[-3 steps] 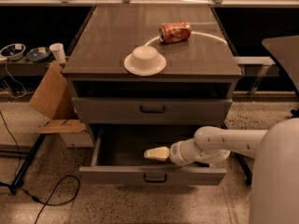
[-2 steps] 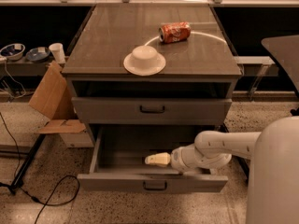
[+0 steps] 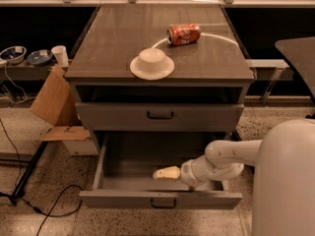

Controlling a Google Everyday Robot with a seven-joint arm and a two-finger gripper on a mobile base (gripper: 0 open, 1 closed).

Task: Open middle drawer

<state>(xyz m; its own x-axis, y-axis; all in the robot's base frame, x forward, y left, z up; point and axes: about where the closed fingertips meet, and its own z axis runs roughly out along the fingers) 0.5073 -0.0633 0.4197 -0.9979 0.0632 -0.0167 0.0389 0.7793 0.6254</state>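
Observation:
The middle drawer [image 3: 123, 199], grey with a low front and a small black bar handle [image 3: 163, 203], stands pulled out below the taller-fronted top drawer [image 3: 108, 117]. Its inside is bare. My gripper [image 3: 166, 173] reaches in from the right on the white arm [image 3: 226, 156]. Its cream tip is inside the drawer, just behind the front panel and right of the middle. The third drawer is hidden under the open one.
On the cabinet top lie an upside-down white bowl with a wide rim and a red soda can [image 3: 184, 34] on its side. A cardboard box [image 3: 59, 107] and cables [image 3: 44, 205] are on the floor at the left. My white body [image 3: 285, 181] fills the lower right.
The middle drawer has slid farther out toward the camera. My gripper and arm have moved back with it, staying inside just behind the drawer front.

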